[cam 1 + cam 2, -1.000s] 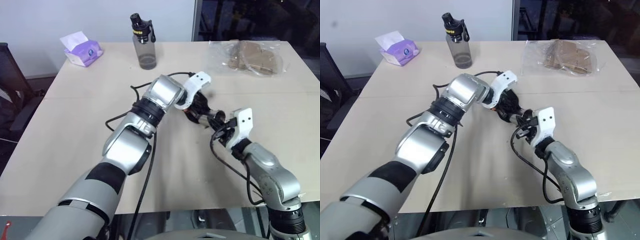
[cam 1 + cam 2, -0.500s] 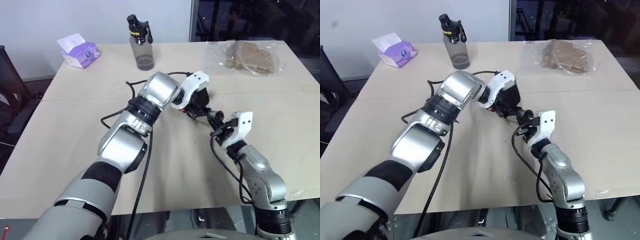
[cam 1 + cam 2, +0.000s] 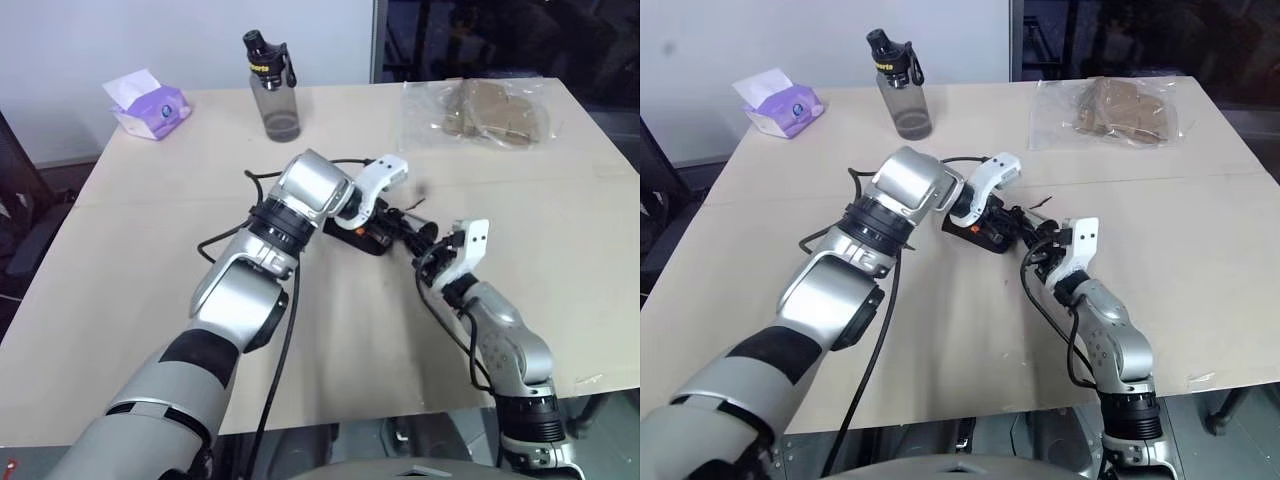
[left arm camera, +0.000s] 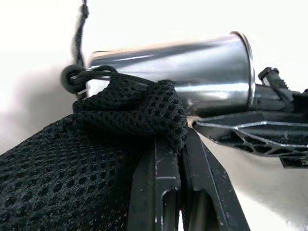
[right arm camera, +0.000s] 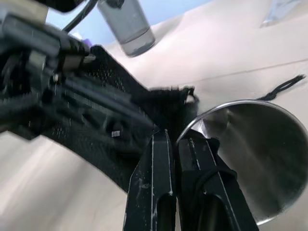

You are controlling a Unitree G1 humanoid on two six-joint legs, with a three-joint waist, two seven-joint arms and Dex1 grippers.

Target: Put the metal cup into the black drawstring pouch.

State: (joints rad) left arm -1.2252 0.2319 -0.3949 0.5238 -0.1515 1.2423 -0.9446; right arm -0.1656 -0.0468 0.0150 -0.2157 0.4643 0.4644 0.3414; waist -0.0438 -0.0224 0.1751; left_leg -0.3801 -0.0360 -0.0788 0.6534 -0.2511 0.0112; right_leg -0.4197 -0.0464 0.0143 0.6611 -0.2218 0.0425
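Left tool [image 4: 179, 144]: closed, fingers pinching a fold of the black mesh pouch [image 4: 72, 163] at its mouth. In the head view this tool [image 3: 385, 222] sits near the middle of the worktop [image 3: 150, 220], angled down, with the pouch [image 3: 352, 238] bunched beneath it on the surface.

Right tool [image 5: 175, 144]: closed on the rim of the metal cup [image 5: 250, 154], one finger inside the wall, one outside. In the head view the right tool [image 3: 425, 240] lies just beside the left one, pointing roughly level toward it.

Cup: on its side, held off the surface. Left wrist view shows the cup [image 4: 178, 72] with its narrow base at the pouch mouth, touching the gathered fabric by the cord stopper [image 4: 72, 78]; most of the body is outside the pouch. Open end faces the right tool. Whether the base has passed the mouth, I cannot tell.

Cord: thin black strand [image 3: 408, 205] trails on the worktop just past the tools.

Elsewhere on the worktop, well apart from the tools: grey bottle with black cap [image 3: 268, 85], upright at the far edge; purple tissue pack [image 3: 145, 100] at the far left corner; clear plastic bag with brown contents [image 3: 485, 110] at the far right.
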